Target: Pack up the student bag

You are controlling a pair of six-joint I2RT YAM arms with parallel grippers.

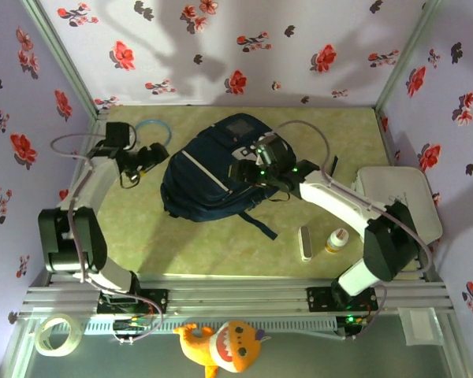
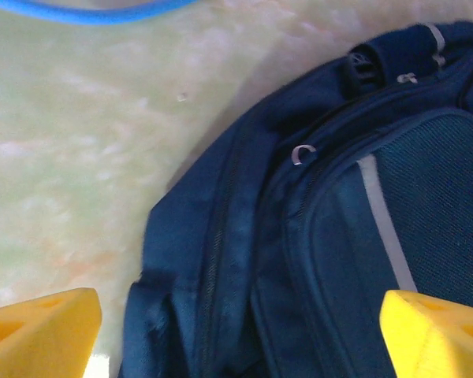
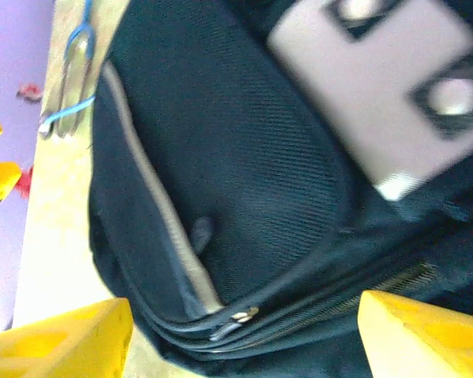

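While left claw (image 2: 236, 331) and right claw (image 3: 240, 315) gape empty at student bag (image 1: 213, 169) | blue ring (image 1: 151, 126) behind | bottle (image 1: 337, 240) nearby

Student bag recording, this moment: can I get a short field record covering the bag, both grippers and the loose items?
Bag: large dark navy fabric backpack, lying flat in the middle, front pocket up
Left gripper: open, empty, at the backpack's left edge
Right gripper: open, empty, above the backpack's front
Loose items: blue ring far left; white oblong object and small white-capped orange bottle near right
Packing: those items lie outside the backpack
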